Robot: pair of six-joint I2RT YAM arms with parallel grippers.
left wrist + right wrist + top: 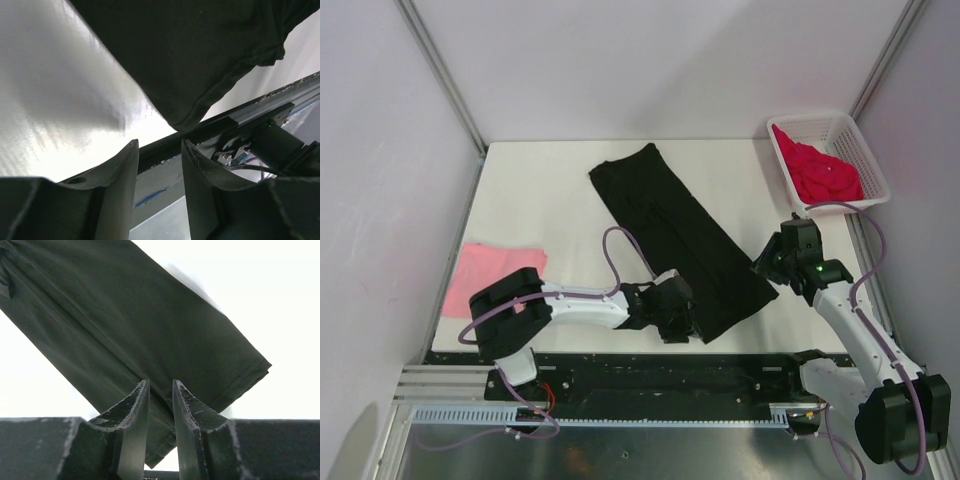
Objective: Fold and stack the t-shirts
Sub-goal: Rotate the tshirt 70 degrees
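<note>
At the far left we saw the pink t-shirt [485, 272] lying flat at the left edge of the white surface [540, 190], partly under the shoulder of the left arm [580, 305]. That arm lay low and stretched out to the right along the near edge, its wrist turned toward the near corner of the black t-shirt [670, 230]. In the left wrist view the left fingers [122, 175] stood apart with nothing between them, and the hemmed corner of the black t-shirt [190, 55] sat just beyond their tips, near the surface's edge rail.

The black t-shirt lay folded into a long band that ran slantwise from the far middle of the surface down toward the near right.

The right arm [855, 325] rose from its base at the near right and bent inward, carrying the right fingers [765, 268] to the right edge of that band. In the right wrist view the right fingers [135, 420] were almost together, only a narrow slit between them, with black cloth [150, 320] showing behind the slit; we could not tell whether they pinched it.

At the far right corner, the red t-shirt [825, 170] lay bunched inside the white basket [868, 152].
</note>
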